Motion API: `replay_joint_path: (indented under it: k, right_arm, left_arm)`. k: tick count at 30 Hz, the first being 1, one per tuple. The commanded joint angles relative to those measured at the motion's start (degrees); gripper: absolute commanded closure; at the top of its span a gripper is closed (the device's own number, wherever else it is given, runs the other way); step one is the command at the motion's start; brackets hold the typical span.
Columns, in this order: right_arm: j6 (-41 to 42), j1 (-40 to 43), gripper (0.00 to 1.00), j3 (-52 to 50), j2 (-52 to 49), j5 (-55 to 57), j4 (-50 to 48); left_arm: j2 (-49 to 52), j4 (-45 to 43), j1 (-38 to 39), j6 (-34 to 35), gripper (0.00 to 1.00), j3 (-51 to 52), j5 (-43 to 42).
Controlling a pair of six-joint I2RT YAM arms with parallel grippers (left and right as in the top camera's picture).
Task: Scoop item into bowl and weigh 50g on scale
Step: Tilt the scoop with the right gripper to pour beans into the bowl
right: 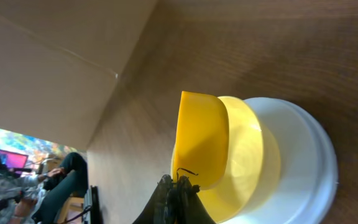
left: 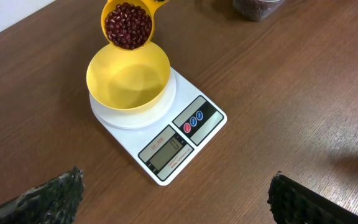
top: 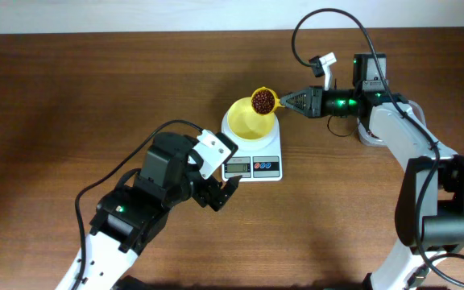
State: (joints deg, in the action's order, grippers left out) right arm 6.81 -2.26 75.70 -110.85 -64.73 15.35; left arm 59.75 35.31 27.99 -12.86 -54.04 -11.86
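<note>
Two arms work your tabletop (top: 71, 97). Scale (left: 185, 134) sits mid-table, with the bowl (left: 126, 81) centred on it and looking empty. Loaded scoop (right: 201, 137) hangs over the bowl's far-right rim, full of beans (left: 127, 25).

Risk: tip fast and you overshoot 50g, or beans skip past the rim.

Right gripper (top: 288, 101) is clamped on the scoop handle. Left gripper (top: 225, 192) is spread wide, holding nothing, near the scale's front.
</note>
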Motion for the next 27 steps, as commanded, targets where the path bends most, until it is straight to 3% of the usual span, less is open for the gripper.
replay_joint_path:
  k: [1, 9, 17, 27]
  right_arm:
    - [-3.6, -0.4, 0.96, -0.1, -0.2, 1.0, -0.2]
    - [-12.6, -4.0, 0.96, -0.1, -0.2, 1.2, -0.2]
    - [-12.7, -4.5, 0.96, -0.1, -0.2, 4.0, -0.2]
    - [-18.9, -4.5, 0.96, -0.1, -0.2, 9.0, -0.4]
  left_arm:
    - [-0.6, -0.1, -0.3, -0.3, 0.01, 0.5, -0.8]
    - [-0.6, -0.1, -0.3, -0.3, 0.01, 0.5, -0.8]
    - [-0.6, -0.1, -0.3, -0.3, 0.01, 0.5, -0.8]
    - [-0.6, -0.1, -0.3, -0.3, 0.01, 0.5, -0.8]
